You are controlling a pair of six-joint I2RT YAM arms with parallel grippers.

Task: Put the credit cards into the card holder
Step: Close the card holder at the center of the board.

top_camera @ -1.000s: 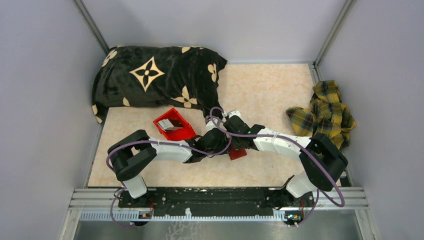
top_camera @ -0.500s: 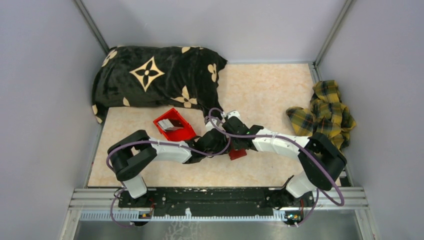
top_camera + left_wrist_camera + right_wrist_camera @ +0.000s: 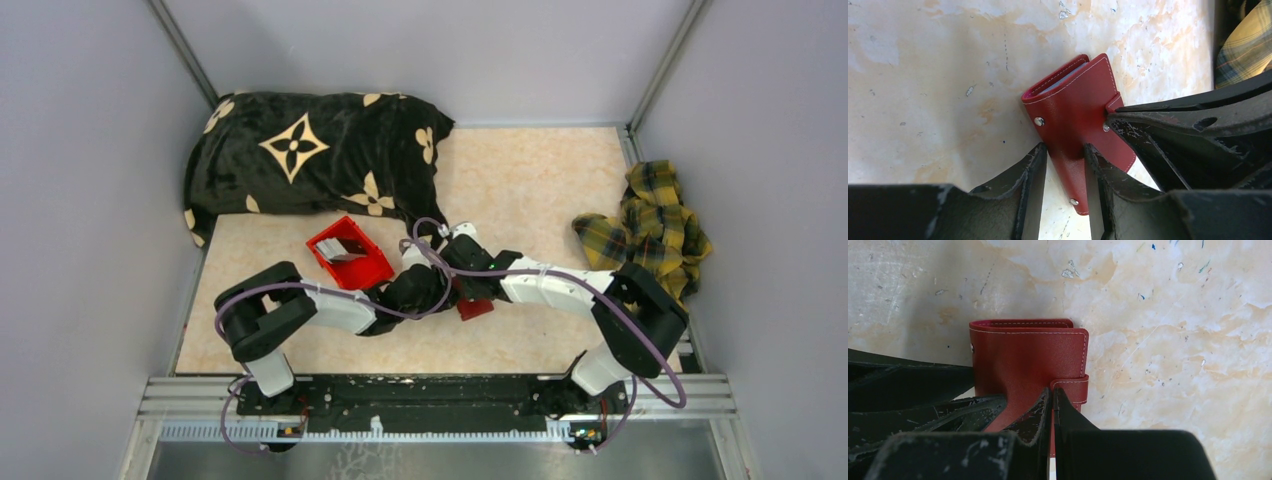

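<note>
The card holder [image 3: 474, 307] lies folded mid-frame on the table [image 3: 520, 180]; the left gripper [image 3: 1063, 165] jaws clamp its lower flap; the right gripper [image 3: 1053, 395] jaws, closed empty, nudge the snap tab [image 3: 1070, 386]; the tab probably wants gentle levering against a firm left hold; the credit cards [image 3: 343, 243] sit in the red bin [image 3: 365, 268], upper left of it.

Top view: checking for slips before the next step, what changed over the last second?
The left gripper and right gripper edged slightly left in view. No grip visibly changed: left holds the card holder, right is shut at its tab. Card holder and red bin unmoved.
</note>
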